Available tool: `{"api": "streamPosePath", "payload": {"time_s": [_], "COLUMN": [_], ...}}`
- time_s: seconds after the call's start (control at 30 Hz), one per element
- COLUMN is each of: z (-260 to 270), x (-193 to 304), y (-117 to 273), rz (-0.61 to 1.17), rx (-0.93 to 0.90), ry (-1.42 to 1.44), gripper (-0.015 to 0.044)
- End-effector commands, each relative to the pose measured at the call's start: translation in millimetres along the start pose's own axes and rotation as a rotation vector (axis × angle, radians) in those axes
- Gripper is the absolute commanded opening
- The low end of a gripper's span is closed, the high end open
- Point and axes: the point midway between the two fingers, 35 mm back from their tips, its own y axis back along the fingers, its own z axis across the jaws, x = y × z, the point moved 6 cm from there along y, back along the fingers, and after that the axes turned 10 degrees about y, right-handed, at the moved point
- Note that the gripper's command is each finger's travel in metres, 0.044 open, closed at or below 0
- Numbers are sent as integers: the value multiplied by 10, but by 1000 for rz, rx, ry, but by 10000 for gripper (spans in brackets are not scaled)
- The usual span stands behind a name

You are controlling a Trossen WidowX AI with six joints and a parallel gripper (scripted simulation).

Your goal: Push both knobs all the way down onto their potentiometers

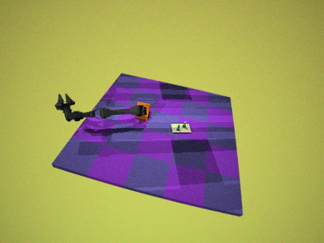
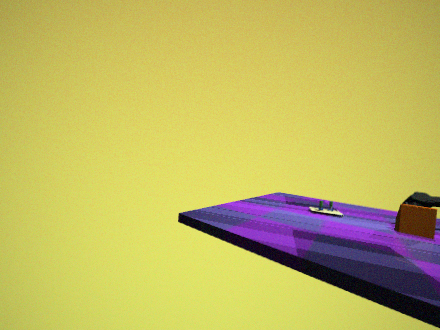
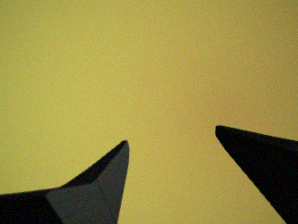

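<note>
A pale circuit board sits on the table. Two green knobs stand up from it over blue potentiometers: one knob and, a little apart, the other knob. How far each knob is down its shaft is too small to tell. My gripper is open and empty, far left of the board and beyond the table's left edge, fingers pointing up in the top view. It is out of view in the exterior view. The wrist view shows only the two fingers and yellow background.
The checkered purple and blue table carries an orange block at the arm's base, left of the board in the top view. The dark arm stretches left from it across the table edge.
</note>
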Motion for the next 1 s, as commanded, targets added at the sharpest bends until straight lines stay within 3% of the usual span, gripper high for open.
{"api": "streamPosePath", "payload": {"time_s": [0.0, 0.47, 0.97], "z": [-2, -317, -866], "x": [-1, -31, 82], "y": [4, 417, 937], "rz": [-1, -120, -293], "rx": [1, 74, 147], "ry": [0, -54, -226], "gripper": [374, 6, 0]}}
